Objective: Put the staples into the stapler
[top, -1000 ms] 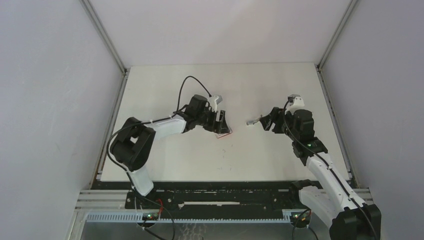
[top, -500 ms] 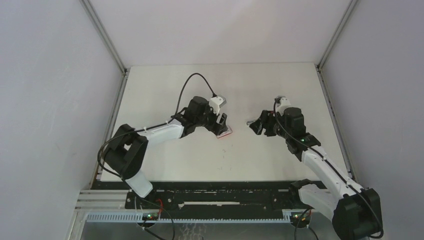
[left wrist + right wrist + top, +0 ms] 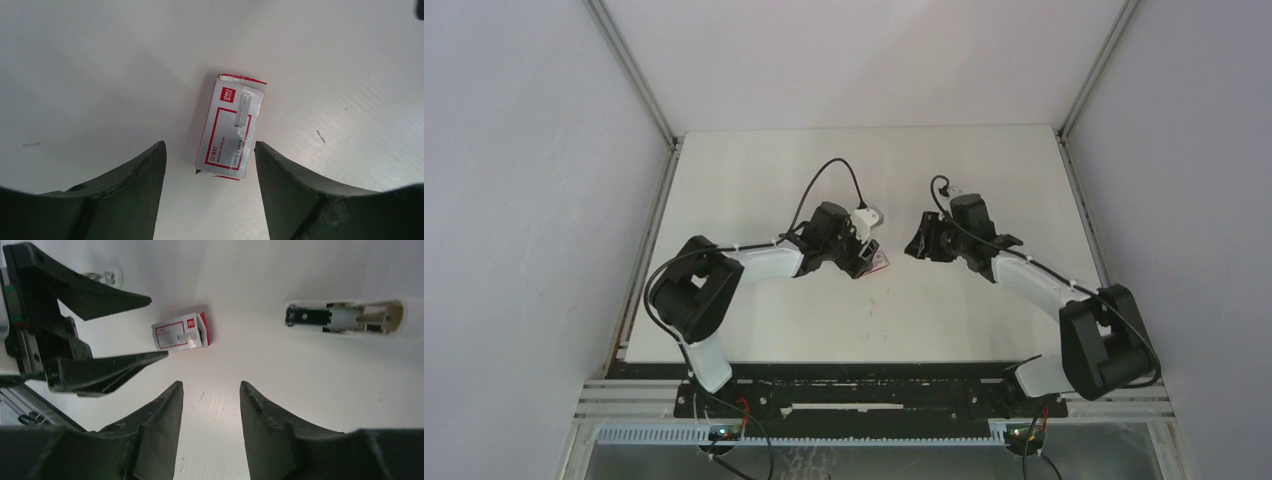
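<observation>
The staples (image 3: 231,127), a small red-and-white box, lie flat on the white table, also seen in the top view (image 3: 879,264) and the right wrist view (image 3: 181,333). My left gripper (image 3: 209,146) stands open over the box's near end, fingers either side, not touching; it appears too in the top view (image 3: 867,256). The stapler (image 3: 345,317), white with its metal channel exposed, lies at the upper right of the right wrist view. My right gripper (image 3: 211,383) is open above bare table with nothing between its fingers. In the top view the right gripper (image 3: 917,247) hides the stapler.
The left gripper's dark fingers (image 3: 100,300) fill the left side of the right wrist view, with a small metal piece (image 3: 103,276) behind them. Grey walls and metal rails (image 3: 662,215) border the table (image 3: 984,320).
The right arm has swung left, bringing its gripper near the stapler. The left gripper has dropped closer to the box. Both pairs of jaws have narrowed. The box has not moved.
</observation>
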Action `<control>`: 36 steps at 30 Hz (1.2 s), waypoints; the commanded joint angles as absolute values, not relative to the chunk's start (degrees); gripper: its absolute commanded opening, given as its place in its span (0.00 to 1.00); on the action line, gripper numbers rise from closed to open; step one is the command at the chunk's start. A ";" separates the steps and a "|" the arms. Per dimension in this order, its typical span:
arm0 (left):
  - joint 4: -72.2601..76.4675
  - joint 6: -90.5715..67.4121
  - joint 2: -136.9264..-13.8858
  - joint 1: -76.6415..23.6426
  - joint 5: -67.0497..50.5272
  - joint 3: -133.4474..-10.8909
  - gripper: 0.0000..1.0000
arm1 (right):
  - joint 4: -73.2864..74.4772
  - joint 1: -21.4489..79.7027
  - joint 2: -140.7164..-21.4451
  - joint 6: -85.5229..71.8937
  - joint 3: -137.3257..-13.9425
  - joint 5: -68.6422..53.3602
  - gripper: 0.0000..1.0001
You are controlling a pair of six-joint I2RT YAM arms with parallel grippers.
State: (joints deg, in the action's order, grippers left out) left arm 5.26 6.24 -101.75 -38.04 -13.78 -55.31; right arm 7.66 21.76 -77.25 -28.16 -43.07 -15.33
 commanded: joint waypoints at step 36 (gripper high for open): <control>-1.23 12.38 -107.49 -39.99 -15.91 -62.75 0.49 | 7.83 25.57 -105.00 -29.22 -60.38 -20.57 0.21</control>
